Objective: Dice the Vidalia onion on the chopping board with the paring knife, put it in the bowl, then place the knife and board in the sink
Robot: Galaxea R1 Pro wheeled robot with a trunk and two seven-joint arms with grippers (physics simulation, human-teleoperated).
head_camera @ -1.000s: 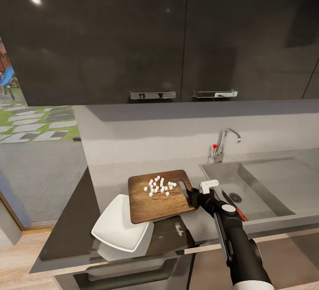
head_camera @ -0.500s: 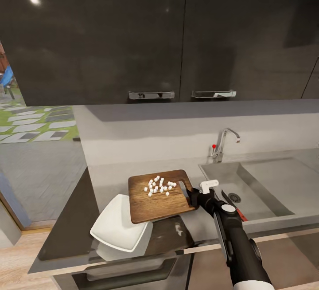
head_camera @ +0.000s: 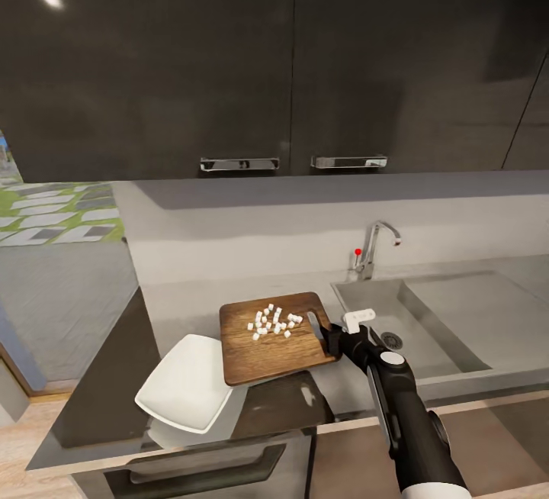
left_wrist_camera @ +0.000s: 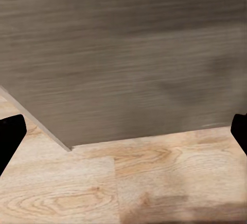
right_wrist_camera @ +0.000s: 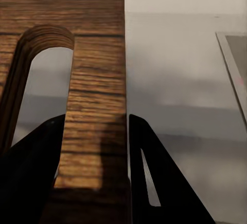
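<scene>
My right gripper is shut on the handle end of the brown chopping board, which it holds about level just above the grey countertop. Several white onion dice lie on the board's far half. The white bowl stands at the board's left, its right rim under the board's corner. The steel sink lies to the right of the gripper. In the right wrist view the black fingers clamp the board's strip beside the handle slot. The paring knife is hidden. My left gripper is open.
A chrome faucet with a red knob stands behind the sink, and a flat drainboard extends to the right. Glossy black upper cabinets hang above. The left wrist view looks down at light wood floor and a cabinet side.
The whole head view has shifted left, so the camera has moved. The board stays at the same place in the picture, so it now overlaps the bowl less and is nearer the sink.
</scene>
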